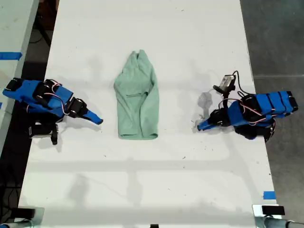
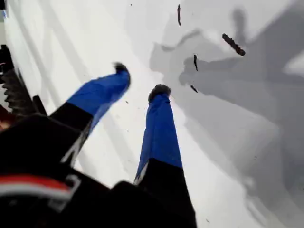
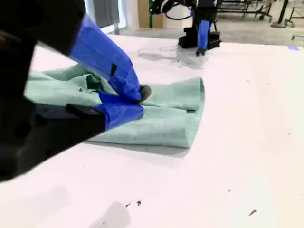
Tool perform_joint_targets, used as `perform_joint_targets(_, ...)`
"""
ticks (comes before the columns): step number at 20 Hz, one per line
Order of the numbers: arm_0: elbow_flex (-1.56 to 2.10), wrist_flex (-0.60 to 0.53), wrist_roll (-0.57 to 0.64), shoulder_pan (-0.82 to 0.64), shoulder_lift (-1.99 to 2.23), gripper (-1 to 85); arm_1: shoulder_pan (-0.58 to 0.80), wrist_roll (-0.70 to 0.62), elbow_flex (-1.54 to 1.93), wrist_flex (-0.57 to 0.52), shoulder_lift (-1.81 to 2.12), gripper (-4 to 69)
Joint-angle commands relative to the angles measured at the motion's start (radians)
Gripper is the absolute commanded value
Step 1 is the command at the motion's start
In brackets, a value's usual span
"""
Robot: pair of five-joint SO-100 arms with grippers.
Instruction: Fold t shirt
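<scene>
In the middle of the white table (image 1: 142, 190) lies the t shirt (image 1: 137, 97), a pale green, wrinkled bundle folded into a long narrow shape, its narrower end pointing toward the far edge of the table in the exterior view. My second gripper (image 1: 97, 120) hovers above the table beside the t shirt, on the exterior view's left of it and apart from the cloth, with its blue tip pointing at the lower part of the garment. In the second wrist view my second gripper (image 3: 135, 102) shows its fingers pressed together at the tips, with nothing between them, and the t shirt (image 3: 166, 114) lies just beyond them. My first gripper (image 1: 198, 126) sits on the other side of the t shirt, on the exterior view's right of it and farther from the cloth. In the first wrist view my first gripper (image 2: 140, 80) has its two blue fingers spread apart above bare table, holding nothing. Neither gripper touches the t shirt.
</scene>
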Motion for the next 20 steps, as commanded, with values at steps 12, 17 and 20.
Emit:
perform_joint_targets(12,-1.891,0.522,-0.026,-0.115,-2.201,22.3,0.170,-0.351,-1.982,0.267,-2.056,27.9)
perform_joint_targets(17,-1.839,0.543,-0.158,-0.092,-2.229,21.2,0.184,-0.411,-2.066,0.176,-2.283,24.8)
perform_joint_targets(20,-1.809,0.546,-0.209,-0.078,-2.230,21.2,0.176,-0.419,-2.060,0.127,-2.326,25.4)
